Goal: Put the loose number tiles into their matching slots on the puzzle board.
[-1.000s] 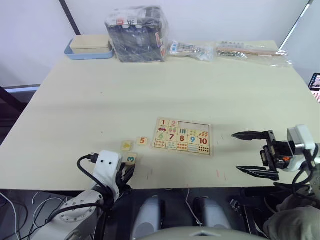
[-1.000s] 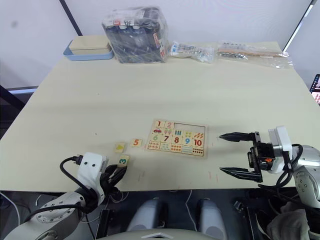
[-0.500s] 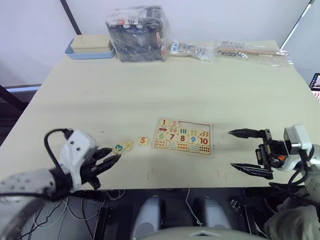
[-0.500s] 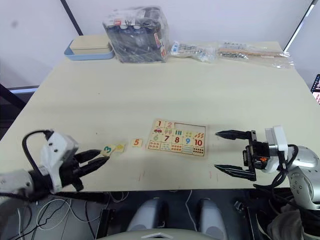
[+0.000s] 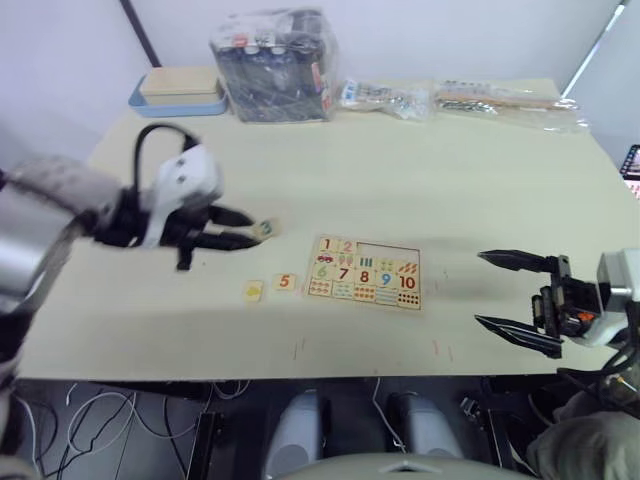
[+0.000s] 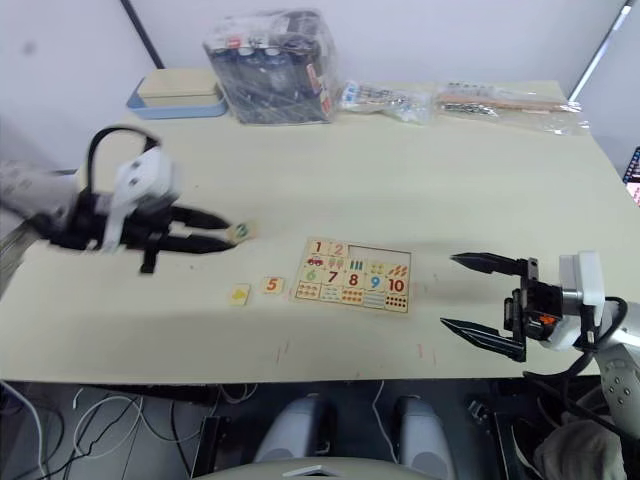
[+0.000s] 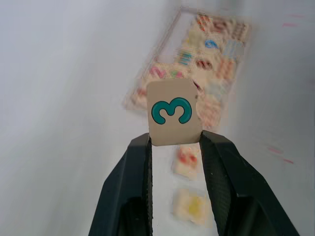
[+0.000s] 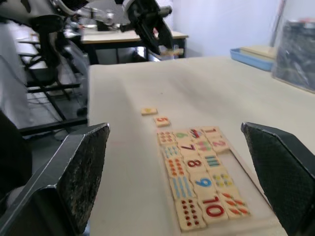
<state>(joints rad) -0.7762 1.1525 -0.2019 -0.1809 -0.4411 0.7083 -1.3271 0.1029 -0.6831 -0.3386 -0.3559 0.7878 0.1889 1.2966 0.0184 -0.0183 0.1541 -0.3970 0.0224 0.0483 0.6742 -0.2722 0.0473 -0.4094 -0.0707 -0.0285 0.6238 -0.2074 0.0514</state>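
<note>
Tiles, a yellow-picture one and a 5, lie on the surface nearest, just left of the board, the right tool gapes wide, and farther off the left tool pinches the 3 tile.

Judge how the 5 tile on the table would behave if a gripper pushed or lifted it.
The 5 tile looks flat and wooden, so probably stiff and light. Lying flat, it should slide, not roll. Being thin, it may be awkward to pinch off the table.
</note>
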